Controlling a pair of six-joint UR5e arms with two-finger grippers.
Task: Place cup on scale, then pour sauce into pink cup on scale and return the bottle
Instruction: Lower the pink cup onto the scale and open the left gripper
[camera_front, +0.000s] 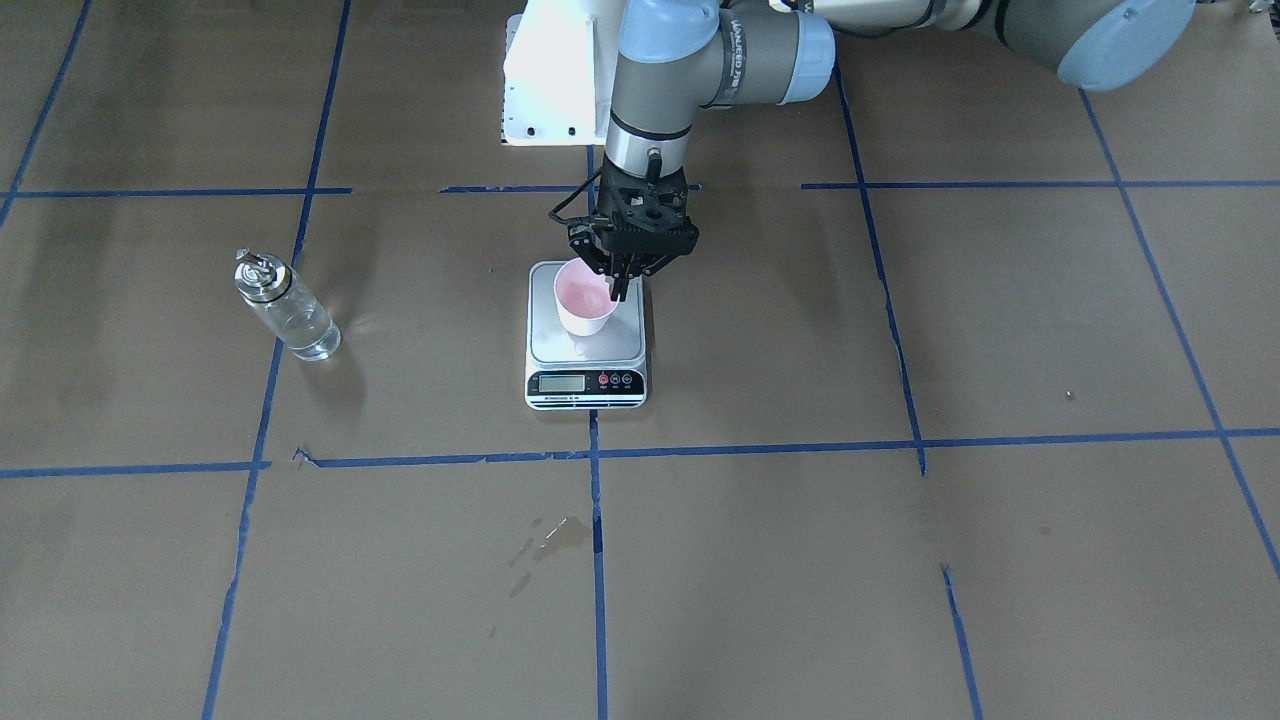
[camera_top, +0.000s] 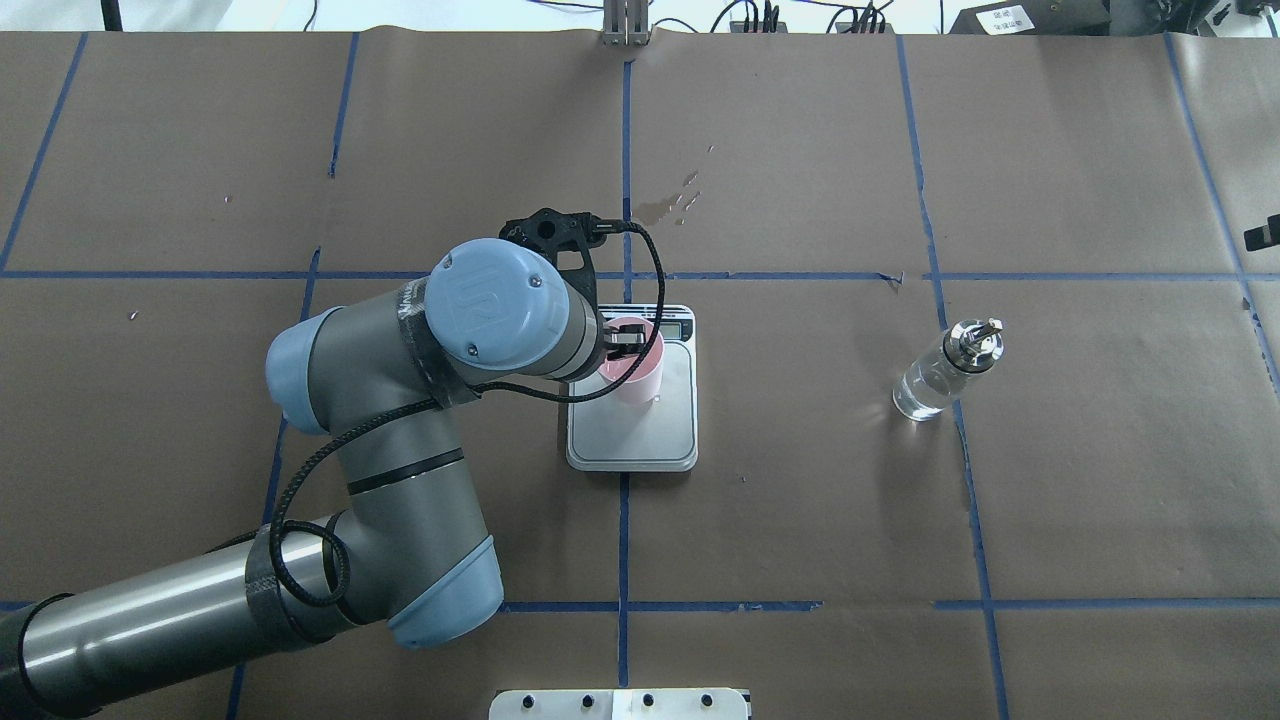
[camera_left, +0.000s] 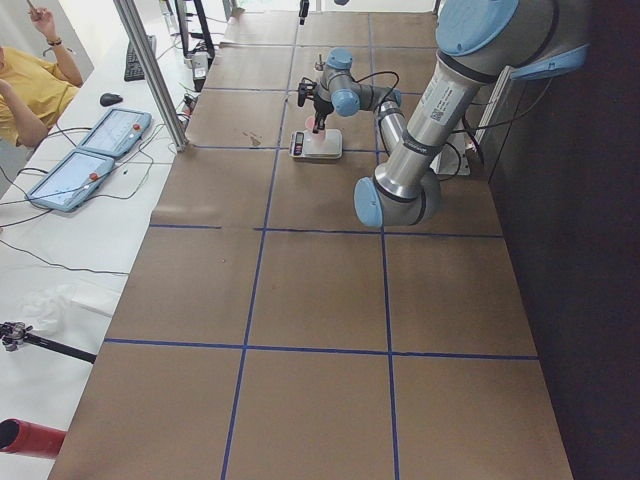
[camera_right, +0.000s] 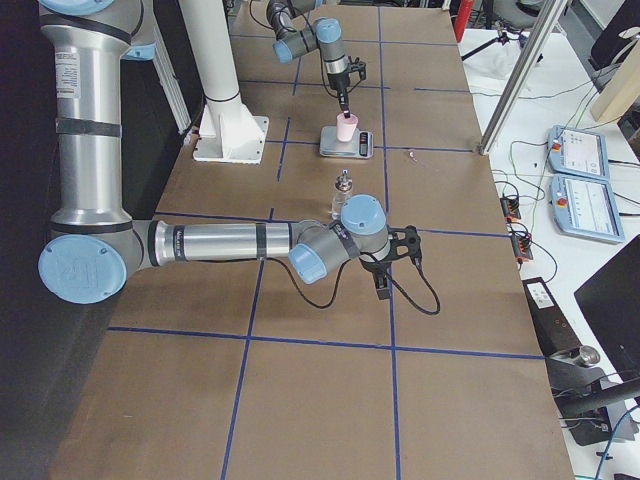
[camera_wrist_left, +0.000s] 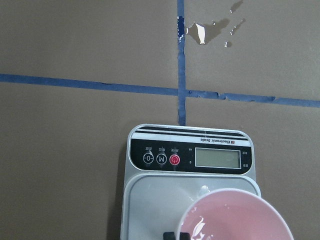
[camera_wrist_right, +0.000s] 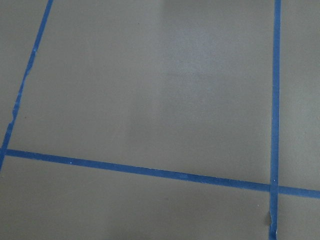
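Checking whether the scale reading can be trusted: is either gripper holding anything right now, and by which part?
The left gripper appears to pinch the cup by its rim, with the cup on the scale. The bottle stands free.

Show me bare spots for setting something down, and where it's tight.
Bare paper lies between the scale and the bottle, and past the wet stain. Tight: the scale's top, where the left gripper pinches the cup.
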